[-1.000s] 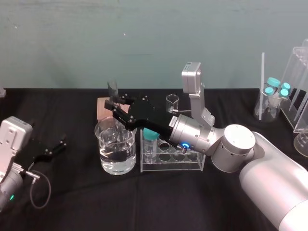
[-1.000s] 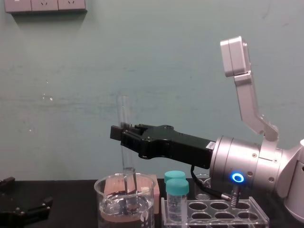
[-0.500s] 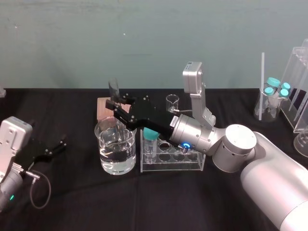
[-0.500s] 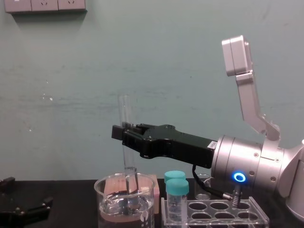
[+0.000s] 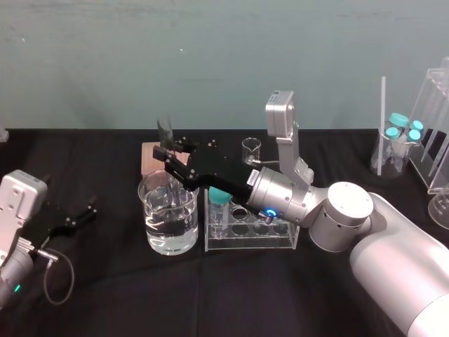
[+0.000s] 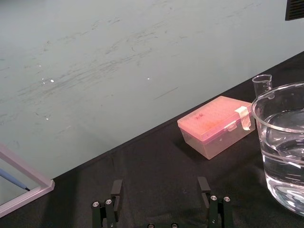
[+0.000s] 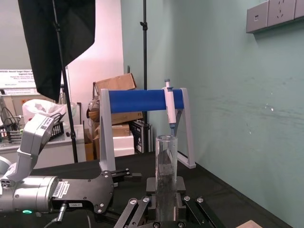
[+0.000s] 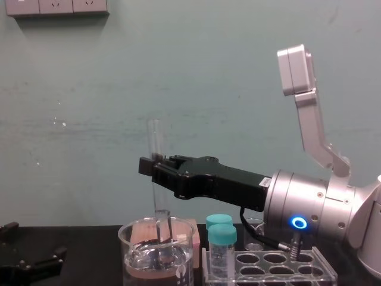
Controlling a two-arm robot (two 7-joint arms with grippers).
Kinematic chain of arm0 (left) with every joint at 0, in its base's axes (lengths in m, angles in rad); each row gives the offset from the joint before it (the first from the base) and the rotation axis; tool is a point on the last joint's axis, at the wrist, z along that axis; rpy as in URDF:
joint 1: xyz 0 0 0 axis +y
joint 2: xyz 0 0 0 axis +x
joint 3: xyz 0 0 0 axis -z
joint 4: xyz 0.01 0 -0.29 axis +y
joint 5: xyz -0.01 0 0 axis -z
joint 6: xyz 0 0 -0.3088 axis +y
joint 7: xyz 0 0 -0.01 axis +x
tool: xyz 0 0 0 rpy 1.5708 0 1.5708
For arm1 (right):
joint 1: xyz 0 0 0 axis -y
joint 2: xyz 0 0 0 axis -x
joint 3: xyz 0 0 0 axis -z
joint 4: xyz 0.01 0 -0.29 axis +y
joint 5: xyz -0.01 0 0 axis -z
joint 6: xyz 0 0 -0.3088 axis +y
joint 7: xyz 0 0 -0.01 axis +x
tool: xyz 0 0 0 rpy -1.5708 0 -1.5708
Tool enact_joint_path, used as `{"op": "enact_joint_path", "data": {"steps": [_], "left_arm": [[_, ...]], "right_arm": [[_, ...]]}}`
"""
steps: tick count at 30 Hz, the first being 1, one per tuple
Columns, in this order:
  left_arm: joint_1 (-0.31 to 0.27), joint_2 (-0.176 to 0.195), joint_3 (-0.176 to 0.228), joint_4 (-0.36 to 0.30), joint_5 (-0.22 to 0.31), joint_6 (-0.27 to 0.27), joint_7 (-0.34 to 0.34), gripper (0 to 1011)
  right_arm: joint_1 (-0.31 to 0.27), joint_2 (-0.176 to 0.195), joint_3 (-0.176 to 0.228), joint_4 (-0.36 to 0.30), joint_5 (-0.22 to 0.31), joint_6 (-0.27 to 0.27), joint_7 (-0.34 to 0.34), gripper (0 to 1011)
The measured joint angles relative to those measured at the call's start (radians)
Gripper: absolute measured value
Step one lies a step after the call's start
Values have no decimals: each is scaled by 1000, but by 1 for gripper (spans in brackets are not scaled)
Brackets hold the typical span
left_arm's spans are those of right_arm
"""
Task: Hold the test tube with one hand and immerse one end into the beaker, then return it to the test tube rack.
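A: Head view: right gripper point(image 5: 168, 149) is clamped on the test tube point(image 5: 164, 128) above the beaker point(image 5: 168, 228). Left gripper point(image 5: 91, 211) lies parked, spread open and empty, on the table point(image 5: 105, 295).

B: Chest view: the tube's lower end sits in the water point(image 8: 143, 268), barely shifted this last second.

A: Right wrist view: the tube is upright in the grip. The dip looks done, so the test tube rack point(image 5: 251, 237) is next.
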Motion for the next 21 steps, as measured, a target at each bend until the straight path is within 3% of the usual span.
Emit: {"op": "enact_joint_path", "data": {"steps": [21], "left_arm": [[0, 0, 0, 0, 0, 0, 0, 1000]], "right_arm": [[0, -4, 0, 6, 0, -1, -1, 226]]}}
